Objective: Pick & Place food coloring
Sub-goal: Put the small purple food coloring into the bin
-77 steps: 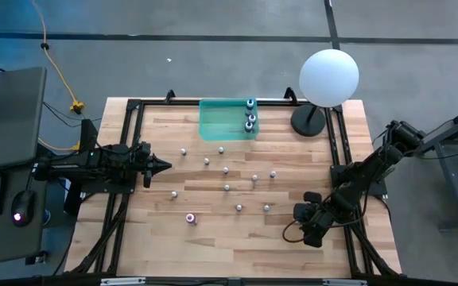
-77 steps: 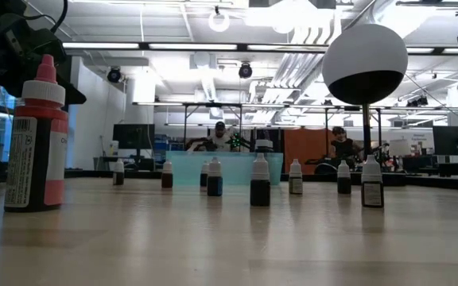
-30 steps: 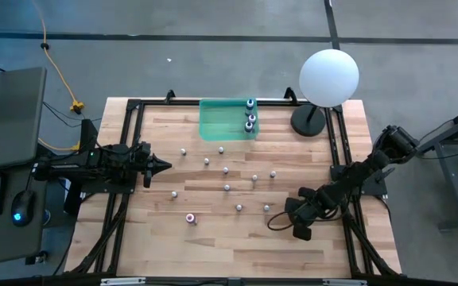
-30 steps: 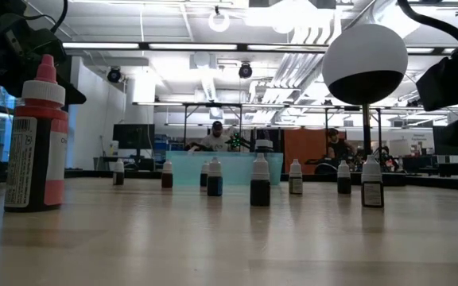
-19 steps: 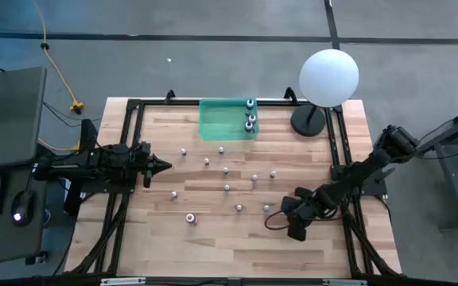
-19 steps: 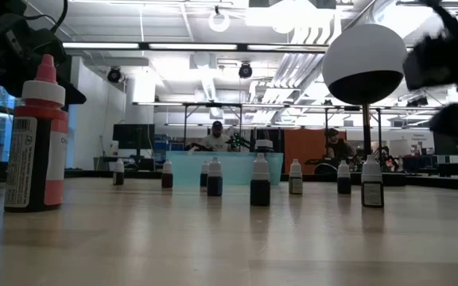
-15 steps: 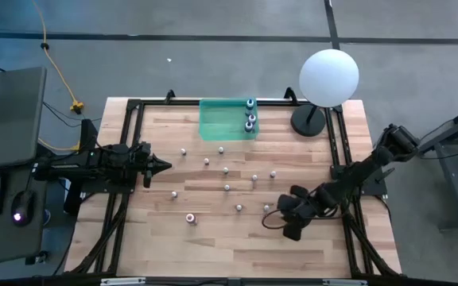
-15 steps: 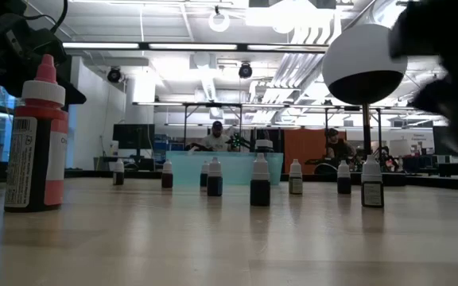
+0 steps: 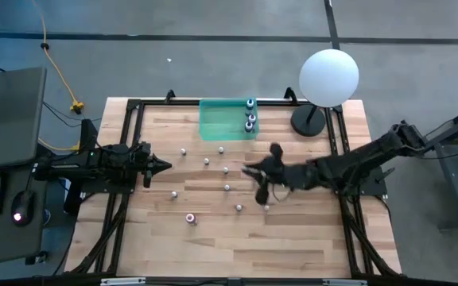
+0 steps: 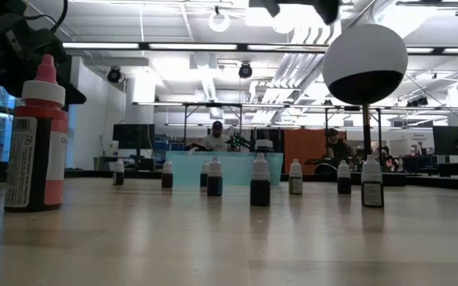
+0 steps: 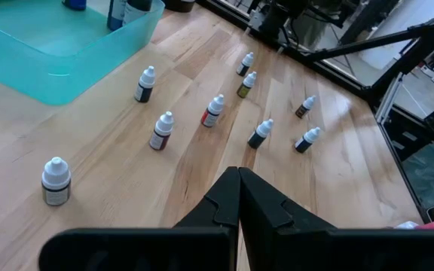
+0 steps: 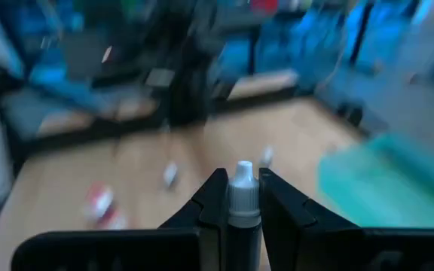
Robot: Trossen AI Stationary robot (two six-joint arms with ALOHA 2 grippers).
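Note:
My right gripper [image 9: 253, 173] hangs above the middle of the table, shut on a small food coloring bottle [image 12: 243, 197] with a whitish cap. Several more small bottles [image 9: 227, 187] stand upright on the wood; a pink-capped one [image 9: 190, 218] stands nearer the front and looms large in the low view [image 10: 36, 135]. A few bottles [image 9: 250, 119] stand in the green tray [image 9: 217, 123] at the far edge. My left gripper [image 9: 165, 166] waits shut at the table's left, its fingers together [image 11: 238, 181] and touching nothing. My right gripper pinches the bottle between its two fingers, one finger [image 12: 215, 197] on each side. The whitish cap [image 12: 243, 181] shows between the fingertips, and the dark body shows below it. The fingers come nearly level from the table's right. The bottle is lifted clear of the table.
A white globe lamp [image 9: 329, 77] stands on its dark base [image 9: 308, 121] at the far right corner. Black frame rails [image 9: 336, 151] run along the table's sides. Bare wood [image 9: 213, 246] lies along the near edge. A laptop and mouse sit off the table's left.
My right gripper has risen from low at the table's near right and swung left and away from the near edge to above the middle. It has tipped from pointing down to nearly level. The standing bottles have not moved.

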